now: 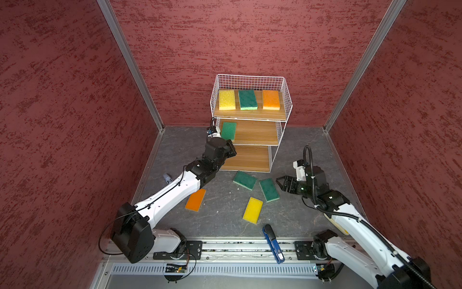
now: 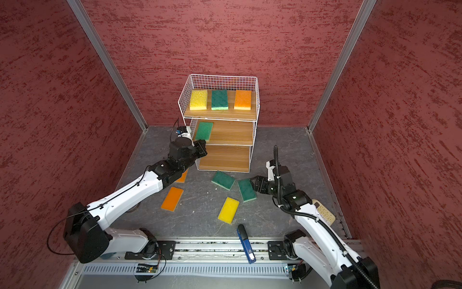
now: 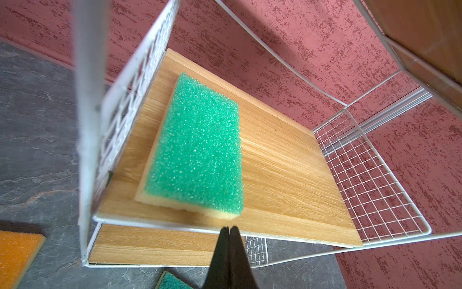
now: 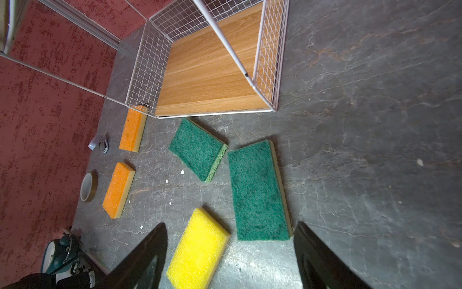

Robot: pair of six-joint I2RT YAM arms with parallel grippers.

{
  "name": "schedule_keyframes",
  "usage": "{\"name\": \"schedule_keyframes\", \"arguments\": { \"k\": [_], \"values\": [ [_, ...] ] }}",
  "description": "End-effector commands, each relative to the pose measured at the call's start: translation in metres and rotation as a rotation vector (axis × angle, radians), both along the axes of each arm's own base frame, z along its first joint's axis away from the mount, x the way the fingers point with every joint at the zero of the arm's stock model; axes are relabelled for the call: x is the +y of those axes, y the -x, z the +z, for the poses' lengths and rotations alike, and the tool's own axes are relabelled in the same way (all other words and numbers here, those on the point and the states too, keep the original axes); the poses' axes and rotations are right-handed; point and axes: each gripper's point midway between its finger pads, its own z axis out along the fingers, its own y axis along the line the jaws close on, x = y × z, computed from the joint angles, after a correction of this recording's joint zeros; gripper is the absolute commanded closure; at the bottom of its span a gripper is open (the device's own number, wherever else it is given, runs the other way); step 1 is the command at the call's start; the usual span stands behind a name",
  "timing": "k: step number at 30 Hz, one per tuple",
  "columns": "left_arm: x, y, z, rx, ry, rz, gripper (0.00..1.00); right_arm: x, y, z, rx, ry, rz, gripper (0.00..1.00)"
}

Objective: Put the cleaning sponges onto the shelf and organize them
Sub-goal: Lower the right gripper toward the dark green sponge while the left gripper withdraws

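Note:
The shelf (image 1: 282, 117) stands at the back wall. A yellow sponge (image 1: 227, 99), a green sponge (image 1: 247, 99) and an orange sponge (image 1: 271, 99) lie in a row on its top board. Another green sponge (image 3: 200, 150) lies on the left of the middle board. My left gripper (image 3: 229, 228) is shut and empty, just off that board's front edge. The floor holds two green sponges (image 4: 197, 149) (image 4: 258, 191), a yellow one (image 4: 197, 250) and two orange ones (image 4: 132, 128) (image 4: 118, 190). My right gripper (image 4: 230, 224) hangs open and empty just to the right of the nearer green sponge.
A blue stapler (image 1: 272, 244) lies across the front rail. A tape roll (image 4: 88, 187) and a small grey clip (image 4: 98, 143) sit by the left wall. A cream keypad-like object (image 2: 325, 215) lies under my right arm. The shelf's bottom board (image 1: 246, 159) is bare.

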Motion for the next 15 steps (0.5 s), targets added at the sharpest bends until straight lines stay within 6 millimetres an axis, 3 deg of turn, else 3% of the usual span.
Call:
{"name": "schedule_keyframes", "arguments": {
  "k": [1,15],
  "values": [
    [0.0028,-0.0011,-0.0008,-0.001,-0.013,0.02,1.0,0.0021,-0.001,0.0064,-0.035,-0.015,0.014,0.2],
    [-0.0043,-0.0109,-0.0037,-0.005,-0.021,0.029,1.0,0.002,-0.0015,0.0057,-0.036,-0.009,0.018,0.2]
  ]
}}
